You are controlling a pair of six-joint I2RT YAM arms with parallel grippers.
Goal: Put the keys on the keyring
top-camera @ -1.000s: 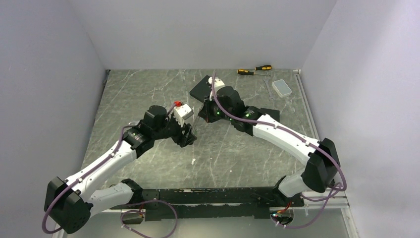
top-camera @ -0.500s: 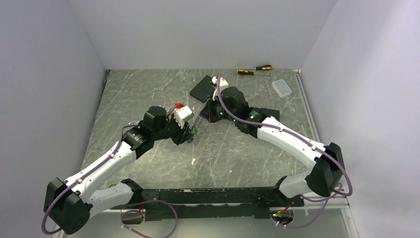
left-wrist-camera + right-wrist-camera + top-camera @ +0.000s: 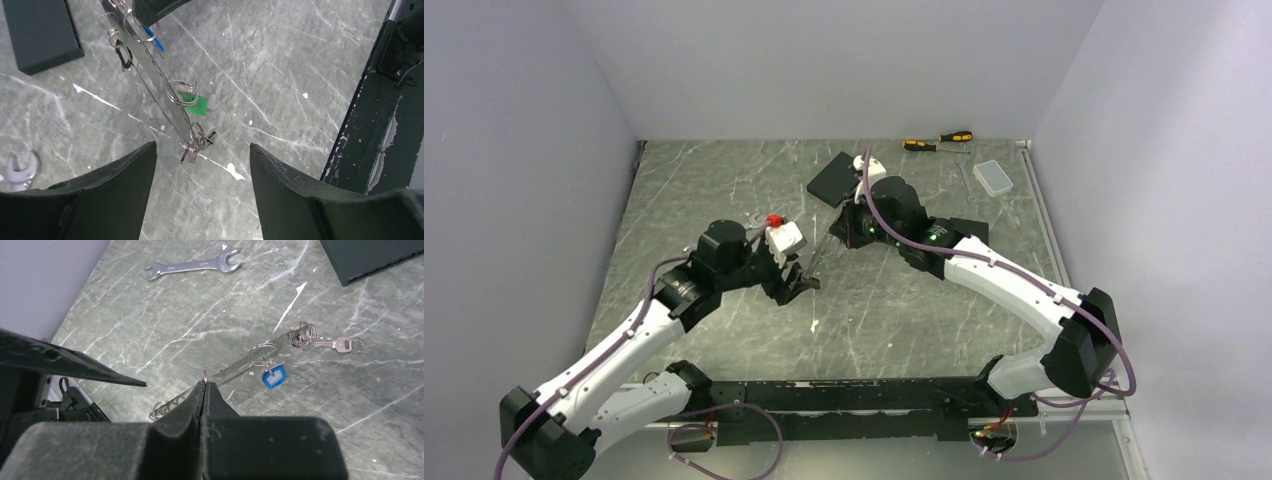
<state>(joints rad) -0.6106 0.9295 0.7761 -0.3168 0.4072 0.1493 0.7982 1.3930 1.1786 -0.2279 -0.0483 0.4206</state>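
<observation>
Closest to the arm bases, the left gripper (image 3: pixel 202 146) has its fingers spread wide and isn't pinching anything. From its wrist cam, the low end of the keyring (image 3: pixel 235 366) dangles right between those fingers. There's a little bunch of small rings (image 3: pixel 196 144) at the tip, clear of both pads as far as I can tell. A bit further up the loop is the green-tagged key (image 3: pixel 196 106). Past that come the blue-tagged key (image 3: pixel 274 378) and a plain silver key (image 3: pixel 342 344) near the far end. The ring looks lifted off the table (image 3: pixel 724 180) and tilted. The right gripper (image 3: pixel 205 387) holds it, fingers pressed together on the wire partway along.

My read: left is backing away from that bottom bunch, fingers opening. For a grab, I'd centre on it first and close slowly, since a thin loop like this will probably swing if one pad hits early. Right should just hold steady.

Around it there's a wrench (image 3: pixel 192 265) lying off to the left and a black box (image 3: pixel 42 30) just past the right gripper. Screwdrivers (image 3: pixel 939 140) and a clear plastic box (image 3: pixel 996 178) sit at the back. Nothing's really blocking, but the two grippers are close together, so there's not much elbow room.
</observation>
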